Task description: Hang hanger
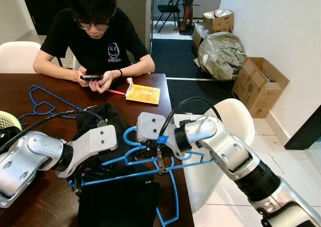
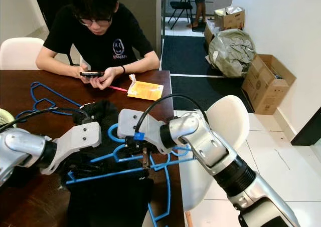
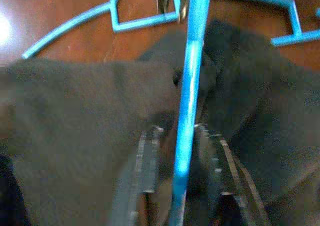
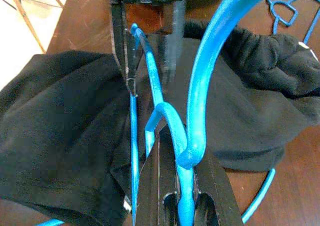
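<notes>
Both grippers are on the blue hanger [image 1: 150, 159], held above the black garment [image 1: 118, 199] on the wooden table [image 1: 30, 122]: right gripper [image 4: 186, 206] clenched on its neck, left gripper [image 3: 180, 186] open around its bar. Best to keep it level, clear of the cloth. Beyond, a person [image 1: 95, 36] reads a phone [image 1: 91, 77].

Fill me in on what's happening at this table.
The robot is working a blue hanger that is held above a black garment on the brown table. The right gripper is shut on the hanger near its hook, and the left gripper has the hanger's bar between its fingers. A second blue hanger lies further back. A person sits opposite, looking at a phone.
</notes>
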Controlling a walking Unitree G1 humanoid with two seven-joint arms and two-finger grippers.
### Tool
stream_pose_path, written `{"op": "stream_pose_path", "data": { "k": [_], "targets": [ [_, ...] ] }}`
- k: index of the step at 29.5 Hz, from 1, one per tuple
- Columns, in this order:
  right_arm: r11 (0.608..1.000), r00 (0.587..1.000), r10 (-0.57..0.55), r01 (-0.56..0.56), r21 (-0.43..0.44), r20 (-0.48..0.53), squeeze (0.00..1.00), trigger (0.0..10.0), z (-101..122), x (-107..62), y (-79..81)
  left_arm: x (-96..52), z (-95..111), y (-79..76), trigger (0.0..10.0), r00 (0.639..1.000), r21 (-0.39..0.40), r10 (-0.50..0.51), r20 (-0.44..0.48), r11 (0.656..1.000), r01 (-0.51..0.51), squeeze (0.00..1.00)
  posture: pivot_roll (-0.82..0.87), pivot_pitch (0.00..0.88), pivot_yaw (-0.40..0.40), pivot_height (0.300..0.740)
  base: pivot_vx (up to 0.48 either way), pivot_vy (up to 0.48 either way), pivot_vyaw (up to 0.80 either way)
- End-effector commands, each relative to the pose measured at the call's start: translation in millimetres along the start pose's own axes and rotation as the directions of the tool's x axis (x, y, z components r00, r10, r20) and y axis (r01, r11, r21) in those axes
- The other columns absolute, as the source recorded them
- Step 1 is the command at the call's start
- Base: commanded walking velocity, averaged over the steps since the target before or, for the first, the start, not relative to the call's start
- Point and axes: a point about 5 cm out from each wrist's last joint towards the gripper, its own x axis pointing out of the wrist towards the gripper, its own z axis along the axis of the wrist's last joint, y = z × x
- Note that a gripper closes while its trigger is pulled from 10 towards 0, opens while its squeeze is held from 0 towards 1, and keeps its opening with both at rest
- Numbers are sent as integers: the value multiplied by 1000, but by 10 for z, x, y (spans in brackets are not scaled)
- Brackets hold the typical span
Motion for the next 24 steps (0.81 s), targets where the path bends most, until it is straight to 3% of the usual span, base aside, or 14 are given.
{"op": "stream_pose_path", "data": {
  "k": [1,9,10,11,12,13,15,16,17,19,21,22,23,24],
  "targets": [
    [1000,1000,-11,10,-10,-14,0,0,-13,8,-18,-13,30,43,10000,999,-12,30,40,1000,-29,1000,115,0,-4,740,0,0,0],
    [998,998,-56,56,27,25,0,0,-36,-36,-69,-211,149,29,10000,980,-91,56,190,995,-39,1000,121,0,-3,740,0,0,0],
    [994,994,-92,87,71,66,0,0,-59,-74,-113,-375,177,122,10000,953,-132,163,256,982,-132,1000,125,0,-4,740,0,0,0],
    [994,994,-92,87,71,66,0,0,-59,-74,-113,-375,177,122,10000,953,-132,163,256,982,-132,1000,125,0,-4,740,0,0,0],
    [982,983,-151,136,134,107,0,0,-102,-130,-183,-562,181,235,10000,901,-180,298,315,951,-252,1000,137,0,-7,740,0,0,0],
    [982,983,-151,136,134,107,0,0,-102,-130,-183,-562,181,235,10000,901,-180,298,315,951,-252,1000,137,0,-7,740,0,0,0],
    [959,964,-231,204,197,128,0,0,-167,-206,-278,-768,172,389,10000,795,-274,479,372,875,-399,1000,141,0,-11,740,0,0,0],
    [959,964,-231,204,197,128,0,0,-167,-206,-278,-768,172,389,10000,795,-274,479,372,875,-399,1000,141,0,-11,740,0,0,0],
    [933,942,-302,261,248,148,0,0,-211,-279,-357,-918,138,504,10000,679,-377,622,390,781,-499,1000,145,0,-12,740,0,0,0],
    [933,942,-302,261,248,148,0,0,-211,-279,-357,-918,138,504,10000,679,-377,622,390,781,-499,1000,145,0,-12,740,0,0,0],
    [788,815,-552,443,427,173,0,0,-360,-539,-602,-1125,-77,626,10000,329,-601,887,324,461,-652,1000,158,0,-23,740,0,0,0],
    [713,756,-635,494,497,160,0,0,-429,-627,-676,-1138,-175,615,10000,231,-662,934,273,357,-659,1000,158,0,-23,740,0,0,0],
    [713,756,-635,494,497,160,0,0,-429,-627,-676,-1138,-175,615,10000,231,-662,934,273,357,-659,1000,158,0,-23,740,0,0,0],
    [628,693,-711,545,556,124,0,980,-532,-708,-719,-1038,-294,561,10000,183,-705,959,217,284,-650,0,166,0,-34,740,0,0,0]
  ]
}}
